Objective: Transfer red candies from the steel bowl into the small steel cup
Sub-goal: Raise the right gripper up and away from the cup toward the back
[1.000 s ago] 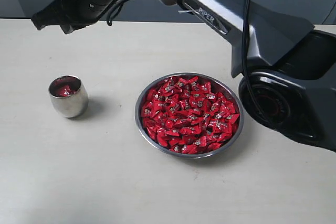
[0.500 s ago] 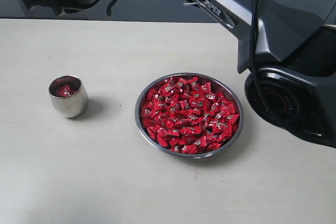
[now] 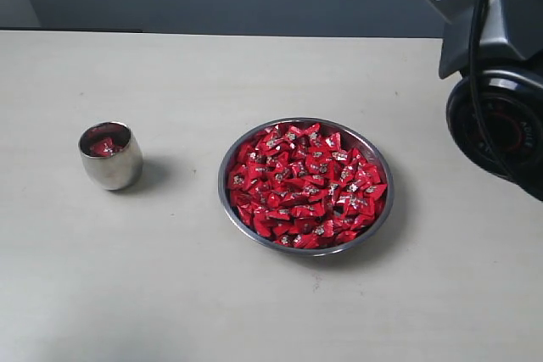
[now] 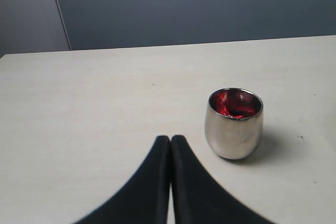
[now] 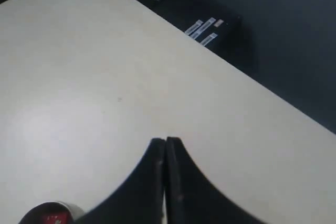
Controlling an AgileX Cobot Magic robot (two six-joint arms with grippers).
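Left tool (image 4: pixel 170 141) and right tool (image 5: pixel 166 142) are pinched closed, empty; the right wrist view cuts off the cup (image 4: pixel 233 135).

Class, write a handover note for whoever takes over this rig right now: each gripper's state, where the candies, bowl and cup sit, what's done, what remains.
Left gripper: shut, empty, near the small steel cup, not touching it.
Right gripper: shut, empty, above the table.
Steel bowl: right of the cup in the exterior view, heaped with red candies.
Done: at least one candy lies in the cup.
Left: nearly the whole pile.
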